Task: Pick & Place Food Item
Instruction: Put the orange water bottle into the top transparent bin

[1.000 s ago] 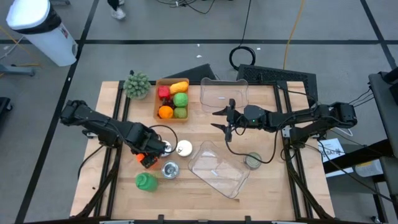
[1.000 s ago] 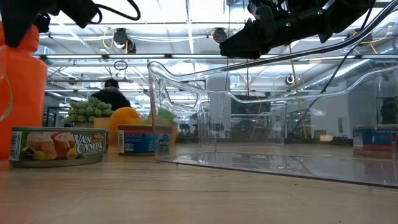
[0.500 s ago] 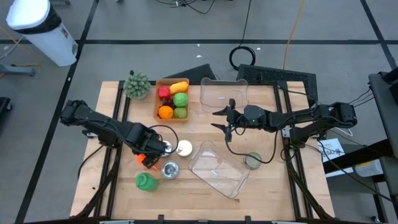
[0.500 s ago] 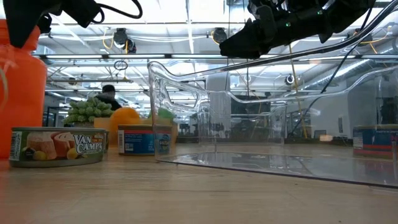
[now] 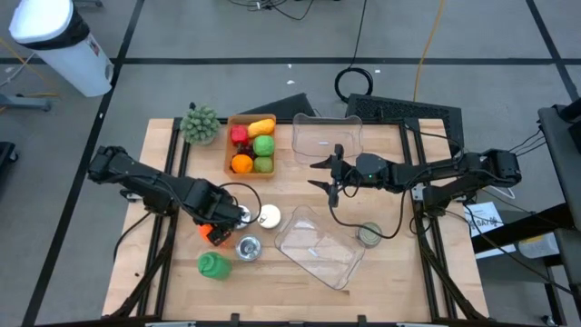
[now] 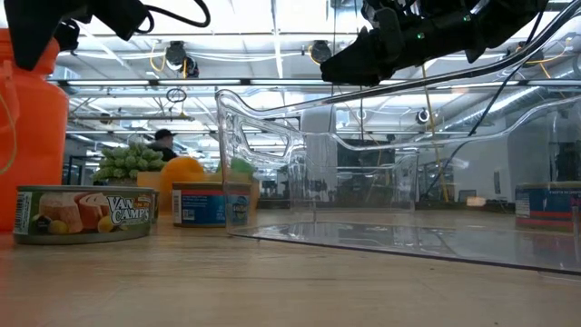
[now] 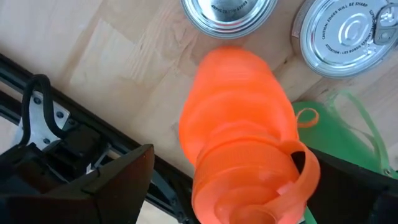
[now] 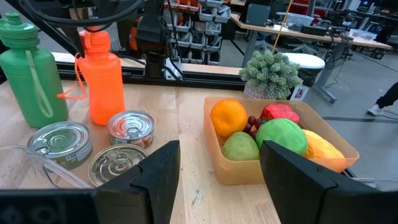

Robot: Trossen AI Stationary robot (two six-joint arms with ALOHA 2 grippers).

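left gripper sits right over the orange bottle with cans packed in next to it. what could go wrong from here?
1. The left gripper straddles the orange bottle, open. The bottle is tall, so an off-centre close could tip it.
2. Three cans and the green bottle crowd close; a tipped or dragged bottle would likely knock them.
3. The clear tray lies nearby and could be nudged on a low carry.

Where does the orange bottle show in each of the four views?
High view: orange bottle at the table's front left, under the left gripper.
Low view: far left edge, behind a can.
Left wrist view: centre, filling the middle.
Right wrist view: upper left.
Shared landmark: the green bottle beside it.
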